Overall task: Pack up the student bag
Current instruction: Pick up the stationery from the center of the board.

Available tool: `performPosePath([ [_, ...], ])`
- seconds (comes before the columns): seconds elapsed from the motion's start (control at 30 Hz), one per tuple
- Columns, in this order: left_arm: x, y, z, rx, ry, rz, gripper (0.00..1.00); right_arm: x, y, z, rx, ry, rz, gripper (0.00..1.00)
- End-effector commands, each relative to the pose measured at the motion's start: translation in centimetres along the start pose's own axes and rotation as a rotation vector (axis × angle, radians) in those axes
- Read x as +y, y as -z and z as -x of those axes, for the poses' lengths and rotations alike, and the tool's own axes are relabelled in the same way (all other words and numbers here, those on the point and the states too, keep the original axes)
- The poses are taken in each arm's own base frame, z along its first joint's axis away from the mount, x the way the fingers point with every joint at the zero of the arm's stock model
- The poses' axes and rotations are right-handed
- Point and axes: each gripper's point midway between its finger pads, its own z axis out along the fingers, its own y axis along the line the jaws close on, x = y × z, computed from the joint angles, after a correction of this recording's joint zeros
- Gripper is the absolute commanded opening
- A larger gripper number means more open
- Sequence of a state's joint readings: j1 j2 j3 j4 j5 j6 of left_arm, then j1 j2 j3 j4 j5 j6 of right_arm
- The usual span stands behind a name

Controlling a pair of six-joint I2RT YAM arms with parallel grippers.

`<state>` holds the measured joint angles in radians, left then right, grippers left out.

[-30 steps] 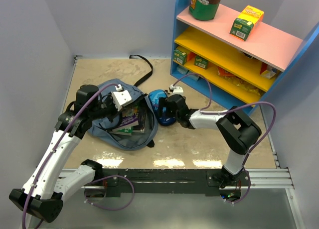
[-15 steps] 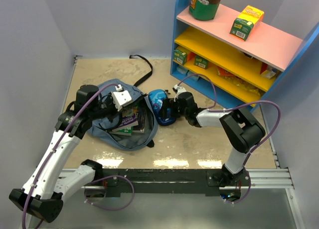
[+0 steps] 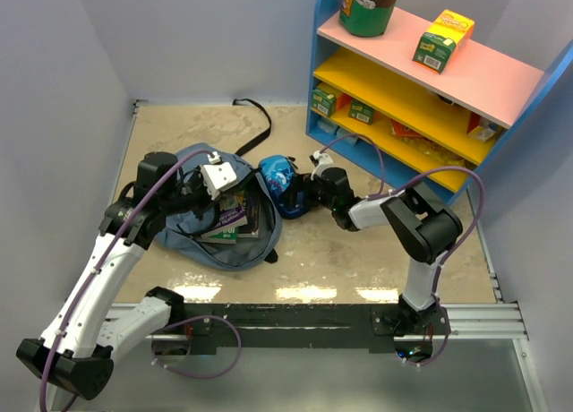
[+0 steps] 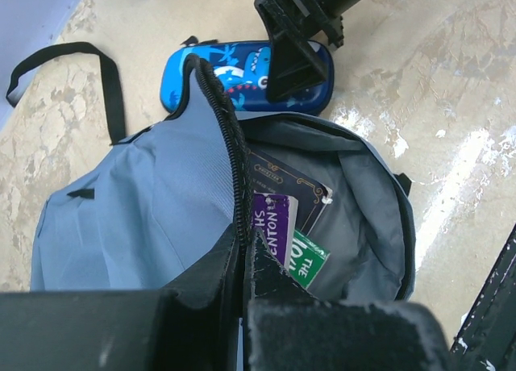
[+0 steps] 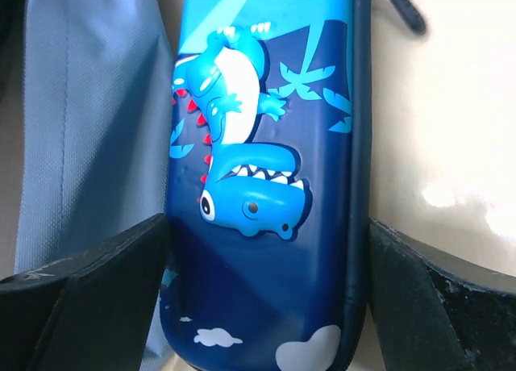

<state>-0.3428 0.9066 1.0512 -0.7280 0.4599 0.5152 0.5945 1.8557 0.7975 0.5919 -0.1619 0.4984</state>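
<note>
The student bag (image 3: 190, 236) lies unzipped on the floor, slate-blue, with several books (image 3: 235, 217) inside. My left gripper (image 4: 242, 250) is shut on the bag's zipper edge (image 4: 224, 129) and holds the flap up. In the left wrist view the books (image 4: 282, 226) show in the opening. A dark-blue dinosaur pencil case (image 5: 266, 169) lies beside the bag's right rim (image 5: 81, 105). My right gripper (image 5: 266, 230) is open, with one finger on each side of the case's near end. From above, the case (image 3: 277, 184) sits between the bag and the right gripper (image 3: 300, 190).
A blue shelf unit (image 3: 430, 81) with pink and yellow boards stands at the back right, holding boxes and a jar. The bag's black strap (image 3: 260, 116) trails across the floor toward the back wall. Walls close in the left and back.
The right gripper has pushed forward and to the left around the pencil case, and the case has shifted up-left against the bag's rim. The left arm has not moved.
</note>
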Motion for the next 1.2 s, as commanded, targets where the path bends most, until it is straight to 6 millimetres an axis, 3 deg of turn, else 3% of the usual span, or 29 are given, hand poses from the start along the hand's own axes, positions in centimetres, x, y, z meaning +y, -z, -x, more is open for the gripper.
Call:
performPosePath([
  [0.0,0.6,0.7,3.6,-0.111,-0.038,0.01,0.0,-0.8,0.8,-8.7,0.225,-0.117,0.042,0.96],
  [0.13,0.6,0.4,3.6,-0.107,-0.03,-0.003,0.0,1.5,1.6,-7.0,0.171,-0.141,0.135,0.91],
  [0.3,0.5,0.2,3.2,-0.104,-0.028,0.0,0.0,6.0,4.0,-3.2,0.075,-0.172,0.32,0.82],
  [0.4,0.5,0.3,3.0,-0.101,-0.032,0.004,0.0,7.7,4.6,-1.8,0.036,-0.15,0.373,0.8],
  [0.5,0.5,0.3,3.1,-0.103,-0.032,0.003,0.0,8.4,4.7,-1.6,0.039,-0.128,0.377,0.79],
  [0.67,0.4,0.3,3.0,-0.103,-0.032,0.003,0.0,10.0,5.6,1.0,-0.038,-0.145,0.423,0.78],
  [0.73,0.4,0.3,2.9,-0.101,-0.033,0.0,0.0,10.1,5.4,1.7,-0.057,-0.141,0.411,0.78],
  [0.87,0.3,0.3,2.8,-0.101,-0.034,0.001,0.0,8.2,4.3,0.7,-0.038,-0.169,0.313,0.78],
  [1.0,0.2,0.3,2.7,-0.101,-0.035,-0.001,0.0,6.2,2.6,-1.7,0.011,-0.243,0.242,0.79],
  [1.17,0.1,0.4,2.6,-0.1,-0.039,-0.005,0.0,6.2,1.8,-1.9,-0.012,-0.282,0.234,0.77],
])
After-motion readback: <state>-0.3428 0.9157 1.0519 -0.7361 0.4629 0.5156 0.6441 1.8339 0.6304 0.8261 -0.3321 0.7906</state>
